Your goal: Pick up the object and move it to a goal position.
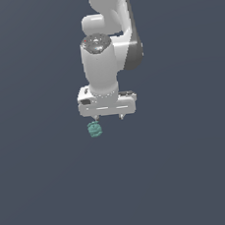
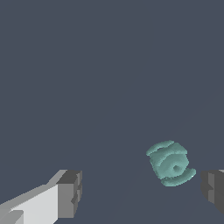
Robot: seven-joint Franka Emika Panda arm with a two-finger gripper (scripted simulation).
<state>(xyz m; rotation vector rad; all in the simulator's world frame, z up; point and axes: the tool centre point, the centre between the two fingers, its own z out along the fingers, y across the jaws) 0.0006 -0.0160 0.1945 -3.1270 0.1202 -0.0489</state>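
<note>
**1 arm, 1 block, jaws spread**

1 teal-green block [image 2: 170, 163] sits farther from the wrist camera than the fingers, lumpy and ridged, lying on the plain dark grey floor [image 2: 109, 65]. It lies between the 2 fingertips [image 2: 70, 194] but much nearer one of them, apart from both, with bare floor showing on each side. Jaws spread wide, nothing pinched.

Exterior view: gripper [image 1: 108, 117] points straight down, its 2 short tips well apart. Block [image 1: 94, 129] shows just below the tip on the exterior view's left, slightly outboard of it. Whether that tip touches the block cannot be told at this size. White hand body carries the fingers; above it the thick white wrist link [image 1: 99, 66] rises upright, capped by a grey disc. Farthest up, the arm [image 1: 116, 15] curves out of frame. Floor [image 1: 44, 191] is uniform all round
</note>
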